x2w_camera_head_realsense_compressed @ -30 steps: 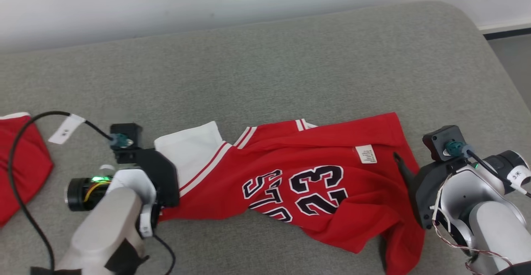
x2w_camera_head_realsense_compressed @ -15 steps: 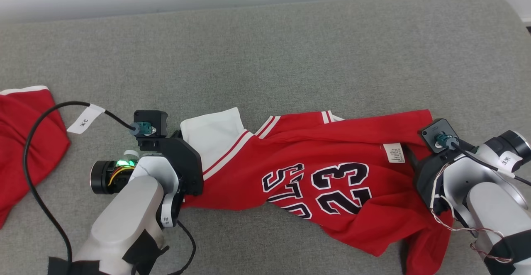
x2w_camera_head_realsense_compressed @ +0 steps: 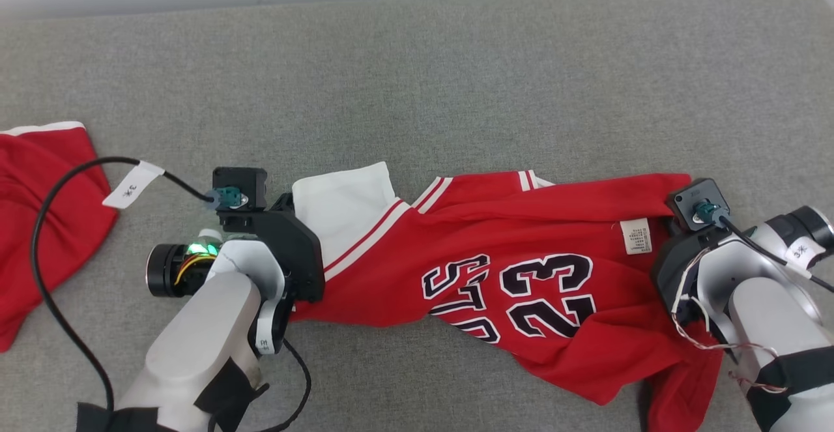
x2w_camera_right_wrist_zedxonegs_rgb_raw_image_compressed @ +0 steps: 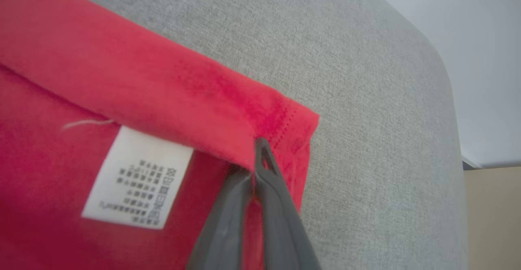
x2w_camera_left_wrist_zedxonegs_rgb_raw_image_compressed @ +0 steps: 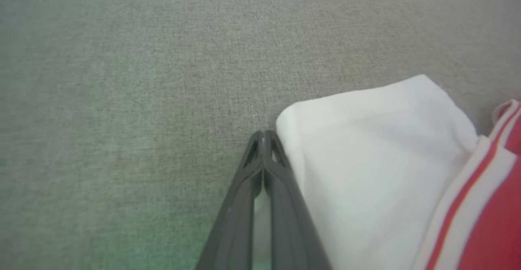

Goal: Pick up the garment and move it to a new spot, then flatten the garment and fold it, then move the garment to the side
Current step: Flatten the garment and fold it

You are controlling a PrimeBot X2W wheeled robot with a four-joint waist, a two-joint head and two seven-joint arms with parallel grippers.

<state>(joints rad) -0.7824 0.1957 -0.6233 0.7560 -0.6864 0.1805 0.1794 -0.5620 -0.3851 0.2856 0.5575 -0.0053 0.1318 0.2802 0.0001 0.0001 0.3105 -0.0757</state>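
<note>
Garment (x2w_camera_head_realsense_compressed: 521, 249) stretched left to right across the near half of the grey cushion (x2w_camera_head_realsense_compressed: 417, 80): red, number print up, rumpled and twisted through the middle.

Head view first. The left end effector (x2w_camera_head_realsense_compressed: 296, 275) is planted on the left end, by the white sleeve (x2w_camera_head_realsense_compressed: 345, 204). The right end effector (x2w_camera_head_realsense_compressed: 668, 275) is down on the right end, just beside the label (x2w_camera_head_realsense_compressed: 635, 235). One arm at each end reads as a setup for pulling the twist out and drawing the cloth taut. Another red cloth (x2w_camera_head_realsense_compressed: 39, 223) lies well apart at the left and looks uninvolved.

Left wrist view. The fingers are pressed together with their tips at the sleeve's edge on the cushion. A sliver of white shows between them lower down, so it looks pinched on the sleeve's margin. That's a thin bite.

Right wrist view. The fingers are clamped on the red hem corner, tucked just under a folded-over flap, with the label near. Taking it right at the corner makes sense, since a corner lets you spread the panel square.

My read is that both ends are held, flattening is the step in hand, and folding is not yet begun. Watch that left pinch, which could slip once tension comes on.
</note>
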